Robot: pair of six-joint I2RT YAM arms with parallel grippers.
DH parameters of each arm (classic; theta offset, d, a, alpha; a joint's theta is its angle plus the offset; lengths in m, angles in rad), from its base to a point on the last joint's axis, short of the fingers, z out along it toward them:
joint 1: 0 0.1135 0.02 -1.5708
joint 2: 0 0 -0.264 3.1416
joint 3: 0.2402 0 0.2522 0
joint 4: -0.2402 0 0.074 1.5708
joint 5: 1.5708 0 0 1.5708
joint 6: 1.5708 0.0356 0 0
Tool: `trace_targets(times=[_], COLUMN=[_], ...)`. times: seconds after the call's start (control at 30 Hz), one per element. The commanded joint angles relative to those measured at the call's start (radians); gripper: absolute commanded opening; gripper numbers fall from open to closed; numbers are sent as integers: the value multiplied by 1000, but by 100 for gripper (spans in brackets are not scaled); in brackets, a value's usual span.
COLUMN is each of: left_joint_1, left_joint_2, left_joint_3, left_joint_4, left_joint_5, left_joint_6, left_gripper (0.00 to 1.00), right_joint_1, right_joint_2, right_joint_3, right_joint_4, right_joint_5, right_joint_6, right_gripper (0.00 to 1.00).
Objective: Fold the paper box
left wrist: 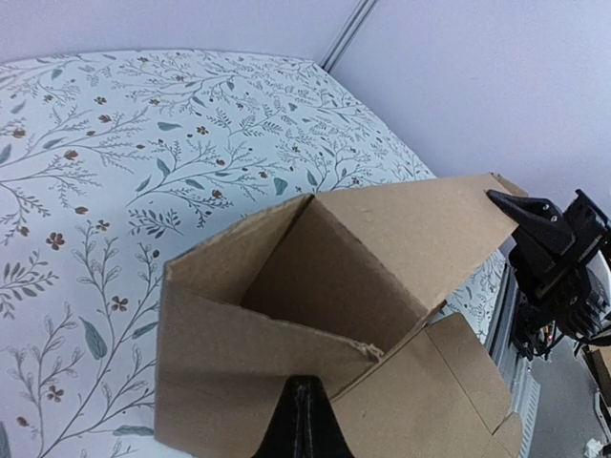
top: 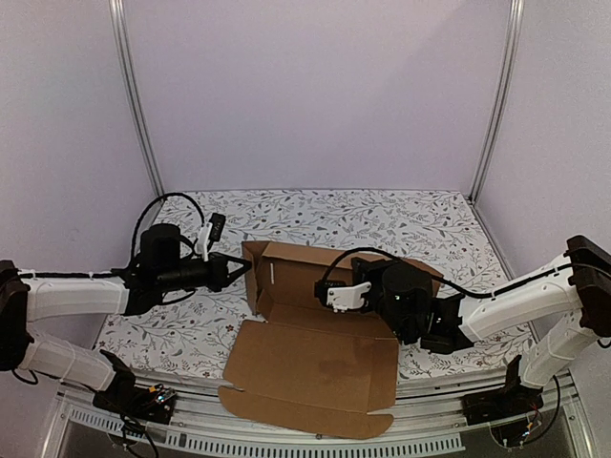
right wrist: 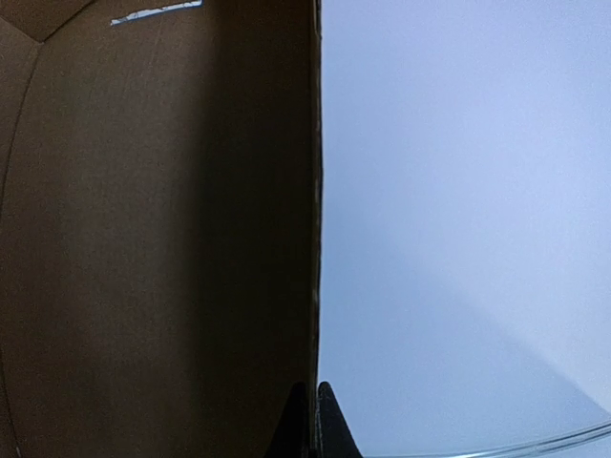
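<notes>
The paper box (top: pixel 315 358) is brown cardboard, half formed in the middle of the table. Its back wall and left side wall stand up, and its big lid panel lies flat toward the near edge. My left gripper (top: pixel 242 270) is shut and empty. Its closed tip (left wrist: pixel 305 384) presses against the outside of the left wall of the box (left wrist: pixel 239 363). My right gripper (top: pixel 356 275) is near the middle of the back wall (left wrist: pixel 410 224). In the right wrist view it (right wrist: pixel 315 389) is shut on the thin edge of the box wall (right wrist: pixel 162 239).
A floral cloth (top: pixel 382 215) covers the table. The lid panel overhangs the metal front rail (top: pixel 286 444). Two aluminium posts (top: pixel 138 105) (top: pixel 496 105) rise at the back corners before plain lilac walls. Cables loop over both wrists.
</notes>
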Motion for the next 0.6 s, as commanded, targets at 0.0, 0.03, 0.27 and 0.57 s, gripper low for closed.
trace_targets(times=[0.0, 0.03, 0.27, 0.57], left_joint_1=[1, 1, 2, 25], left_joint_2=[30, 33, -9, -103], left_joint_3=[19, 14, -34, -30], left_joint_4=[16, 21, 9, -117], left_joint_5=[39, 46, 17, -188], left_joint_6=[9, 6, 15, 53], left_gripper=[0, 0, 0, 0], right_joint_1=[13, 13, 14, 23], right_joint_2=[18, 17, 14, 1], right_joint_3=[-7, -7, -10, -15], right_joint_4=[-16, -16, -15, -18], right_joint_5=[-30, -30, -27, -21], right_joint_6=[21, 20, 20, 19], right_gripper=[0, 0, 0, 0])
